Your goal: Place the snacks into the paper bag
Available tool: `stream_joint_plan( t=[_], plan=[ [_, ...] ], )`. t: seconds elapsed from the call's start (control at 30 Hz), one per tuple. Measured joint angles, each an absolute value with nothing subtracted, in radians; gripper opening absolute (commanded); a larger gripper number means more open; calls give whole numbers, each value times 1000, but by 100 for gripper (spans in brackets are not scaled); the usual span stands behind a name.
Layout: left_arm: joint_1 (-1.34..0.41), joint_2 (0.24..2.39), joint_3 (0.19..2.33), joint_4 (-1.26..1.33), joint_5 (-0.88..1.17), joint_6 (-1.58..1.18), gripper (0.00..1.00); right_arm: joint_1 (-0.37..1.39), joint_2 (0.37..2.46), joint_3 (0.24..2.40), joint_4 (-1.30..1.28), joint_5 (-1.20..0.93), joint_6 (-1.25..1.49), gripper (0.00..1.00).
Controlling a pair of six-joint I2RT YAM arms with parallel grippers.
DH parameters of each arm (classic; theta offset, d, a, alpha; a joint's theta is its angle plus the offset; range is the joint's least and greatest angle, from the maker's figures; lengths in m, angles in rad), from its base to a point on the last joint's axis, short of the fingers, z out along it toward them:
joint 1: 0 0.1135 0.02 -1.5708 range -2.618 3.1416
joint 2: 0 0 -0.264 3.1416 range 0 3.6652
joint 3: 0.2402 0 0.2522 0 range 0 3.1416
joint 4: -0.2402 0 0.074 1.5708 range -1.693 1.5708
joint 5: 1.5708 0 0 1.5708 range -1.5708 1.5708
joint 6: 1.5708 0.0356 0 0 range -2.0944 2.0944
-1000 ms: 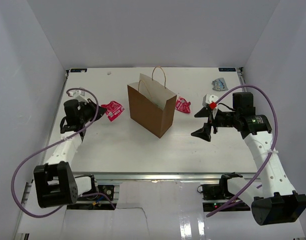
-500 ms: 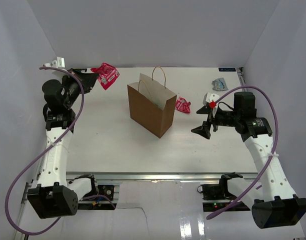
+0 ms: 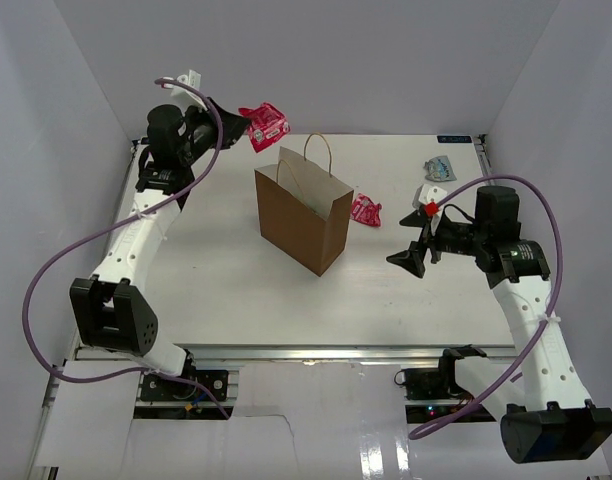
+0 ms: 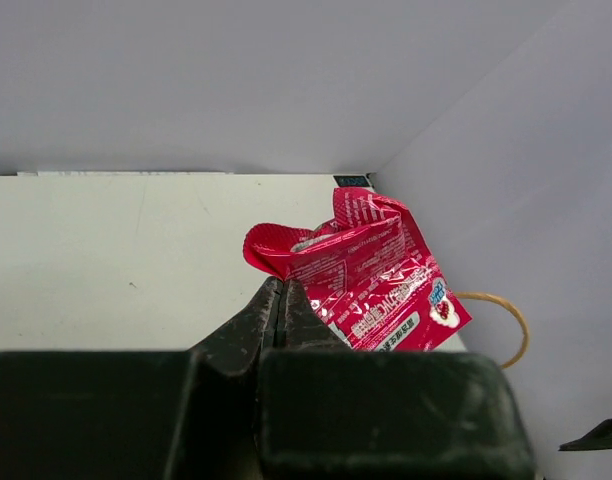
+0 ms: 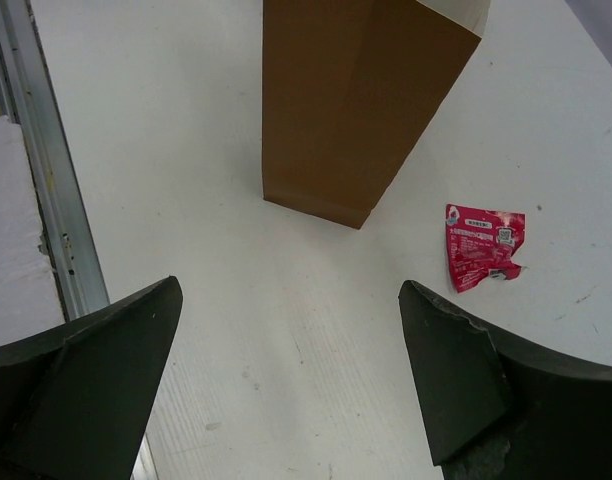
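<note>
**Top external view**
- Paper bag [image 3: 304, 215]: brown, upright near the middle of the white table [image 3: 206, 280], mouth open, one looped handle [image 3: 319, 150] standing above the far rim.
- Left gripper [image 3: 242, 118]: raised high over the far-left part of the table, jaws clamped on a red packet [image 3: 266, 125]. The packet hangs in the air and appears just left of and beyond the bag's mouth.
- Second pink-red packet [image 3: 365, 210]: flat on the table, just beside the bag's right side.
- Blue-silver packet [image 3: 438, 169]: on the table near the far-right corner, well apart from the bag.
- Right gripper [image 3: 414, 240]: right of the bag, pointing towards it, fingers spread wide, holding nothing.

**Left wrist view**
- Left gripper [image 4: 281, 298]: fingertips pressed together on the lower-left edge of the red packet [image 4: 371, 280], which is crumpled with white print on it.
- Handle [image 4: 506, 325]: a tan loop showing behind the packet's lower right.

**Right wrist view**
- Right gripper [image 5: 286, 300]: both dark fingers far apart at the frame's lower corners, bare table between them.
- Paper bag [image 5: 346, 100]: ahead of the fingers, base on the table.
- Second pink-red packet [image 5: 481, 245]: lying to the right of the bag's base, apart from it.
- Metal rail [image 5: 41, 190]: along the table's left edge.
</note>
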State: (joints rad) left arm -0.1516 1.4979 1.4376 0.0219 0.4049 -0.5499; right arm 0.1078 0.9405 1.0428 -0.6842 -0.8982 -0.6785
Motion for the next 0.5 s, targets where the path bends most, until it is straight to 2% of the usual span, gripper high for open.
stream_joint_plan(
  t=[0.5],
  plan=[
    [-246, 1587, 1453, 38, 491, -471, 0, 53, 922, 1026, -683, -896, -657, 95]
  ],
)
